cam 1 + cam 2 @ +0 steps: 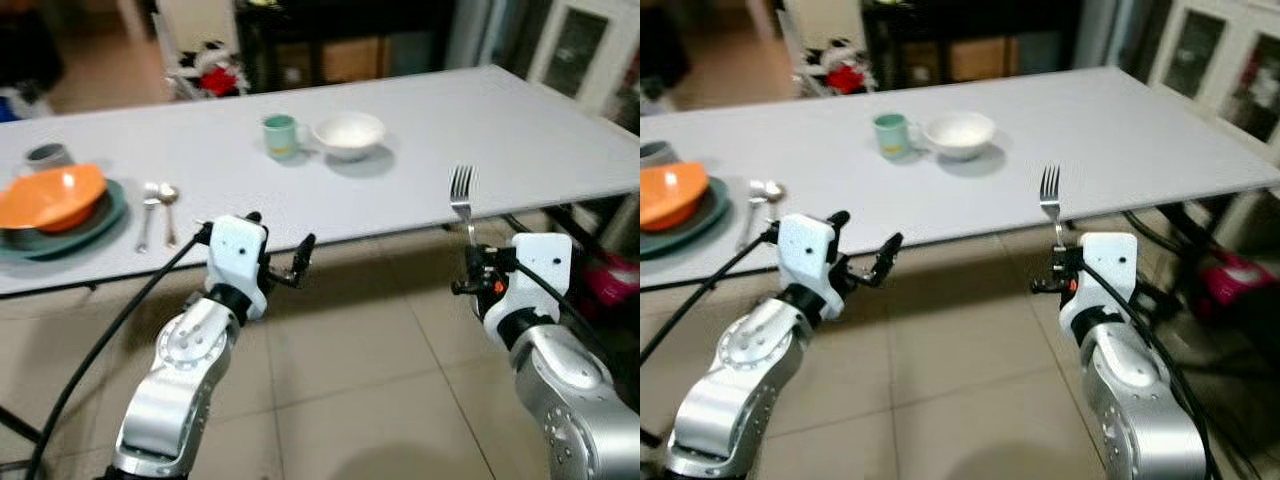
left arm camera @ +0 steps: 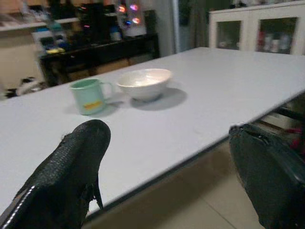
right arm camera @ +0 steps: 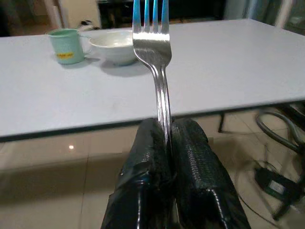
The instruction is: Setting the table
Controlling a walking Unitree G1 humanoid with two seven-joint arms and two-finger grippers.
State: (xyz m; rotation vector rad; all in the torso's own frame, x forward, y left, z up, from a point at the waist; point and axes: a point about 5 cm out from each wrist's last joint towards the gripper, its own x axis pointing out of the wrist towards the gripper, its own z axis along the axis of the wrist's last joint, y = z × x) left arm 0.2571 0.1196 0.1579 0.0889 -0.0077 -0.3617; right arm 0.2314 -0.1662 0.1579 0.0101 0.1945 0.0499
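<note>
Basically, white desk [image 1: 520, 130] spanned the scene over tiled floor [image 1: 340, 380], robot standing at its near edge, both arms off the desk.

Left arm raised in front of the edge; left gripper [image 1: 281, 250] empty, jaws spread wide, fingers [image 2: 71, 167] well apart in the left wrist view, pointing over the desk toward the mug and white bowl.

Right gripper [image 1: 470, 262] held a fork [image 1: 461, 195] upright, tines up, jaws pinched tight on the handle. Fork was in the air just off the desk's near edge, not touching it.

Far left on the desk: teal plate [image 1: 105, 222] with orange bowl [image 1: 55, 195] sitting on it. Grey cup [image 1: 47, 155] just behind that stack. Two spoons [image 1: 158, 205] lay side by side just to the right of the plate.

Mid-desk, further back: white bowl [image 1: 348, 133], teal mug [image 1: 281, 135] just beside it on its left, close, contact unclear.

Progress judgement: partway. Left setting looked mostly laid out (plate, bowl, spoons, cup). Fork was not placed yet; it likely needs to go beside a setting. White bowl and mug had no plate or cutlery near them, so that place looked unfinished.
</note>
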